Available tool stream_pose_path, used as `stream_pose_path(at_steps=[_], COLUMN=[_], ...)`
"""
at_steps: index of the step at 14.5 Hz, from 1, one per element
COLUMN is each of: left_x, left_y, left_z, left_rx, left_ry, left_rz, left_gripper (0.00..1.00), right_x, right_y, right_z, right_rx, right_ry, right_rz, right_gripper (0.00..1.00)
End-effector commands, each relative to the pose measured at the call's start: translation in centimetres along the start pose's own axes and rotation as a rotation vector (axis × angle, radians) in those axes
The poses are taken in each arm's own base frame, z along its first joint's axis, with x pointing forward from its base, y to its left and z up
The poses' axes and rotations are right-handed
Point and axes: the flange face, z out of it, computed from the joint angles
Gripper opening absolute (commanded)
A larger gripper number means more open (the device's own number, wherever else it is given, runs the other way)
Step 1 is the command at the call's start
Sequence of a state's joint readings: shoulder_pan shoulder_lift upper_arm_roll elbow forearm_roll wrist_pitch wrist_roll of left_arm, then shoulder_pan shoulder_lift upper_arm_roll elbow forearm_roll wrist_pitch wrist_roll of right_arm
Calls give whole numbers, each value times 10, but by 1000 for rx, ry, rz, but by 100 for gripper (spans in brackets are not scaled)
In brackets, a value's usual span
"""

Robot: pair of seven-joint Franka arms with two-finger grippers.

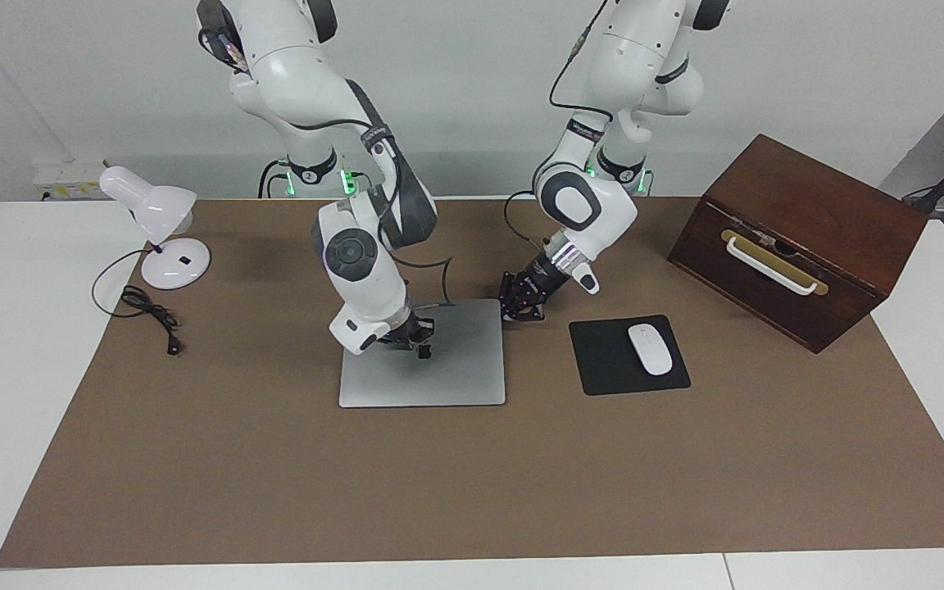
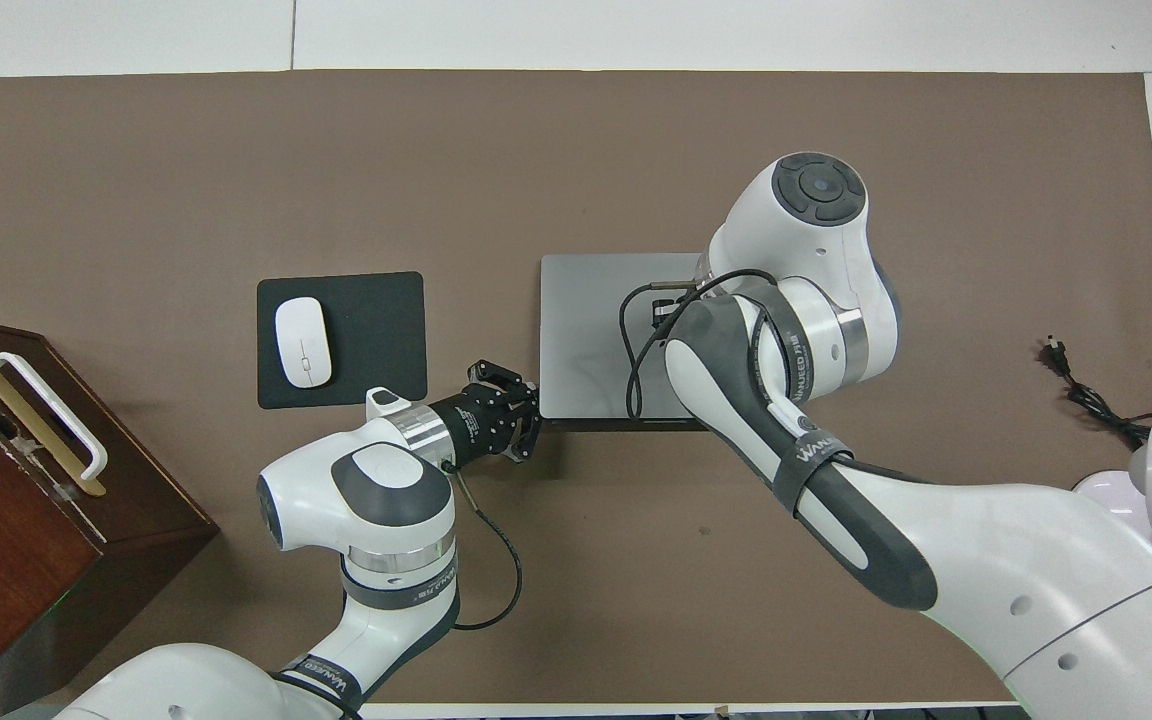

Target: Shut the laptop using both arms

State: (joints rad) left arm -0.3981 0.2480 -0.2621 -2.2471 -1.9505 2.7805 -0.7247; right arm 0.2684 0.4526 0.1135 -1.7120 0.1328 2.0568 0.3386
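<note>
The silver-grey laptop (image 1: 439,373) lies flat on the brown mat with its lid down; it also shows in the overhead view (image 2: 586,330). My right gripper (image 1: 416,338) is low over the lid, near the lid's middle; in the overhead view (image 2: 660,310) the right arm hides most of it. My left gripper (image 1: 523,311) is open and empty, just beside the laptop's corner nearer to the robots at the left arm's end; it shows in the overhead view too (image 2: 528,425).
A black mouse pad (image 1: 603,360) with a white mouse (image 1: 651,349) lies beside the laptop toward the left arm's end. A dark wooden box (image 1: 800,238) with a white handle stands past it. A white desk lamp (image 1: 152,213) and its cable are at the right arm's end.
</note>
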Motion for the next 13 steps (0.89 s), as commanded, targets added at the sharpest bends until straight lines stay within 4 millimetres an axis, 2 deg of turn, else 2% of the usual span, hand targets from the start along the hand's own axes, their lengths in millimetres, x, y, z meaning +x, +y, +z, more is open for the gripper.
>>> stream_pose_path(at_steps=[1,13], left_x=[34,36], left_y=[6,10], left_z=[11,9], left_rx=[-14,-19], left_ry=[69,67], left_rz=[-8,-14], left_gripper=[0,0], right_x=[-7,-7], right_y=[3,3], right_z=[0,-2], right_rx=[26,27], right_ry=[7,8], right_rz=[1,2], right_gripper=[0,0])
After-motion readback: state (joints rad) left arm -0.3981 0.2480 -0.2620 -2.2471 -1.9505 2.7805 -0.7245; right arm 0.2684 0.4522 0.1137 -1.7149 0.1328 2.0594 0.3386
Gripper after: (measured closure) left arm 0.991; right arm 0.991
